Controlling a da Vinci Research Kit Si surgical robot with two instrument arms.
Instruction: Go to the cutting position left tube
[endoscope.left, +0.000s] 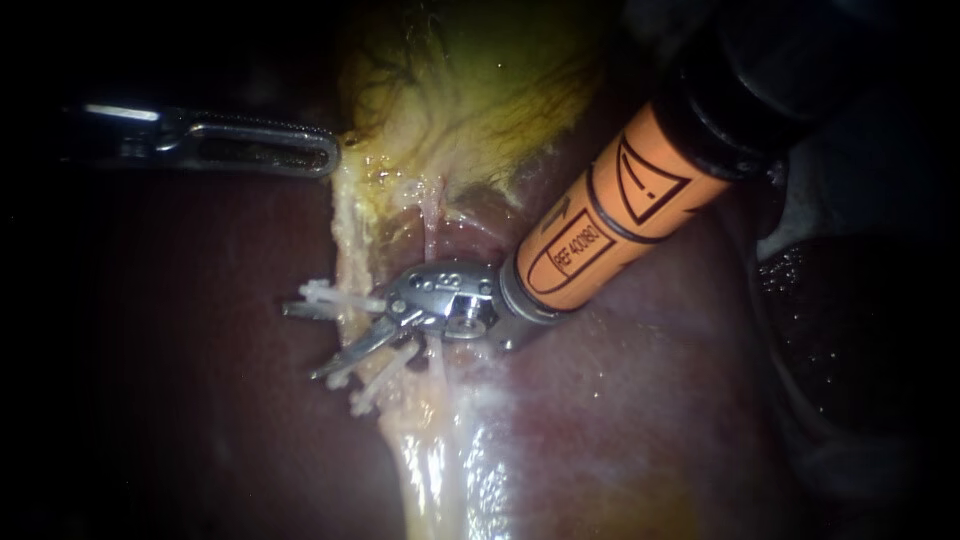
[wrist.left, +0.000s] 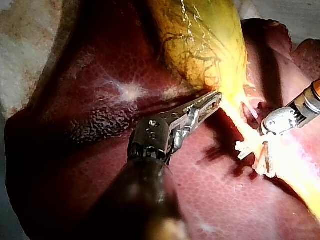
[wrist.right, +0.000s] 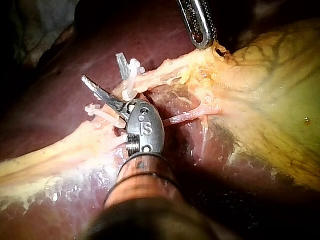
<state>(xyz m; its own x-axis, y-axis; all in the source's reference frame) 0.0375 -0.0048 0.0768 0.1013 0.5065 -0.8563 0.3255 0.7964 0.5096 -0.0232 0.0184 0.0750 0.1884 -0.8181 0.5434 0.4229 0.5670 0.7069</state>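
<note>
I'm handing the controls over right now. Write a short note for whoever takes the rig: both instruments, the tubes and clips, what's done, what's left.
Left instrument: its tip is against the edge of the gallbladder, above the tubes.
Right instrument: blades open, one on each side of the left tube, with white clips on either side of them.
Right tube: thinner, it runs by the right instrument's wrist, outside the blades.
Done: the blades look to be at the cutting spot.
Left: confirm the tube sits fully between the blades. It looks uncut.
</note>
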